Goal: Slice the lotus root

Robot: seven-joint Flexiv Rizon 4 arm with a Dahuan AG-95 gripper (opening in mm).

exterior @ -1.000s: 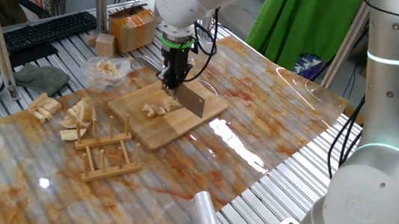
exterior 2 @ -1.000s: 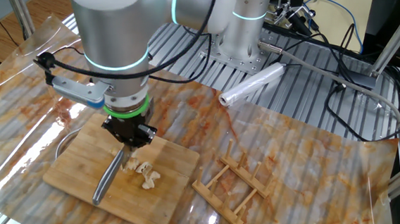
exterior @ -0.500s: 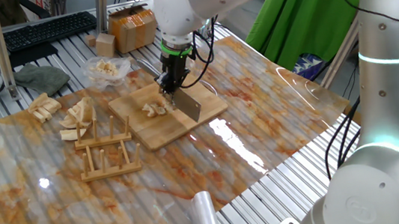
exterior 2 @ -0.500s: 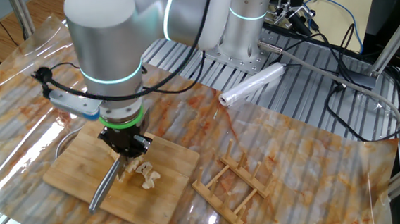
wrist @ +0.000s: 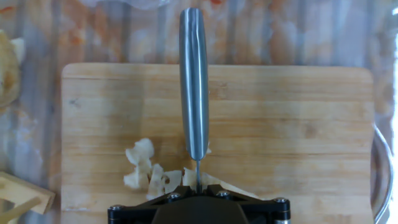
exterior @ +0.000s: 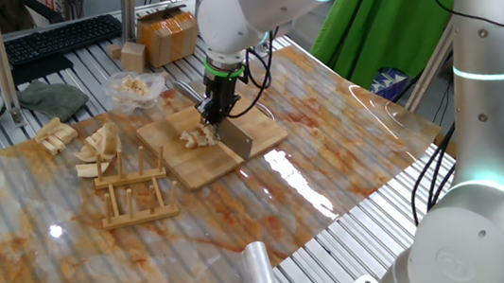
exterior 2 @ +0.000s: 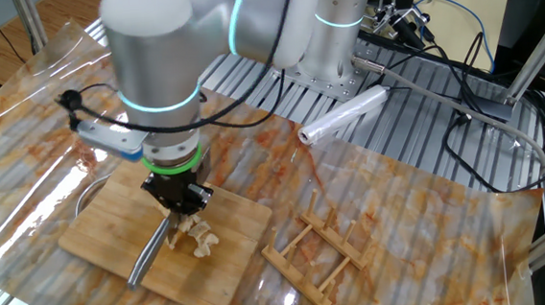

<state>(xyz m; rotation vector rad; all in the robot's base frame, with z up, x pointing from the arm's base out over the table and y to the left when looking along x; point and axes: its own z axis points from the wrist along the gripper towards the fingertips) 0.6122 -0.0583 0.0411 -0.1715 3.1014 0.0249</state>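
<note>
— What's the claw (exterior 2: 182,199) doing?
— It's clamped shut on a knife (wrist: 194,87), pointing straight down over the cutting board (exterior: 234,153), blade edge-on in the hand view.
— And the lotus root (wrist: 148,171)?
— A small cluster of cream-coloured cut bits on the board, right beside the blade, near the claw.
— Any change from a second ago?
— The claw has come lower, so the knife now sits down at the bits. The board lies on the tabletop (exterior: 43,232) as before.
</note>
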